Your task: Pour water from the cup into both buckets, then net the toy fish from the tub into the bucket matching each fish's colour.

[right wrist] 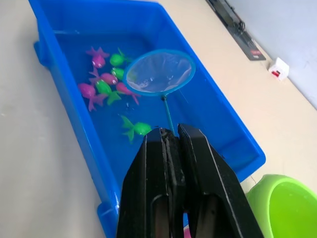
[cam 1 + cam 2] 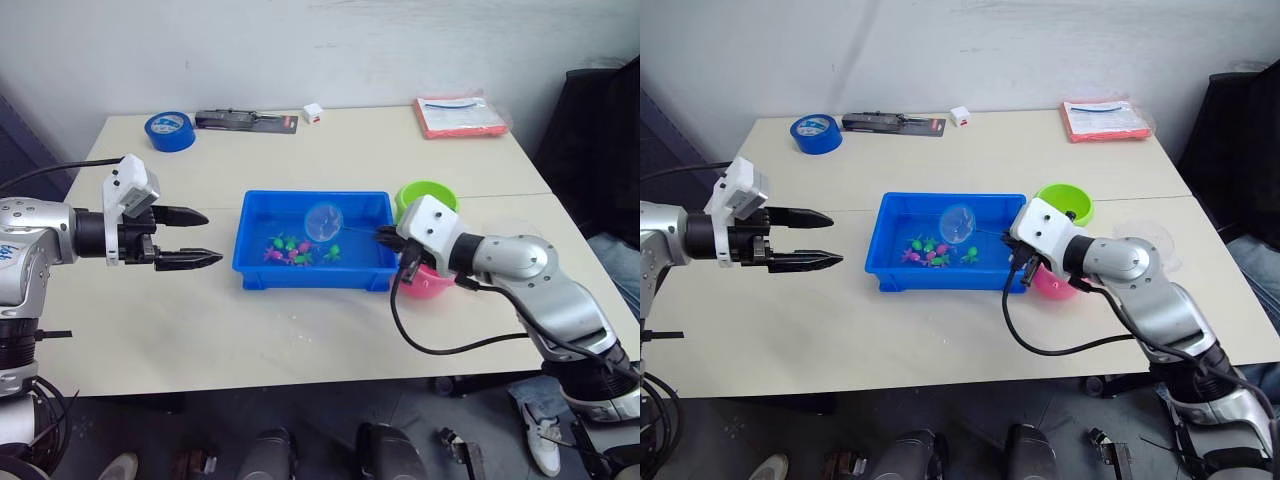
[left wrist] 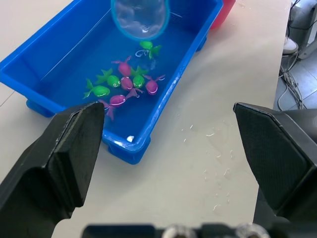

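no legible writing; right two-finger black gripper (image 1: 171, 136) clenched on thin teal handle of blue-ringed pale mesh net (image 1: 159, 72), ring above shallow rectangular bright blue plastic tub (image 2: 260, 272) holding tiny pink and green plastic fish (image 3: 124, 84); left black gripper (image 2: 190, 238) released, beside tub

The tub (image 2: 255, 262) is bright blue; the toy fish (image 1: 99, 86) are pink and green; the net (image 1: 159, 72) has a blue ring.

beige table (image 2: 300, 165) with blue tub (image 2: 255, 262), buckets (image 2: 425, 193), tape roll (image 2: 168, 131), red packet (image 2: 461, 116)
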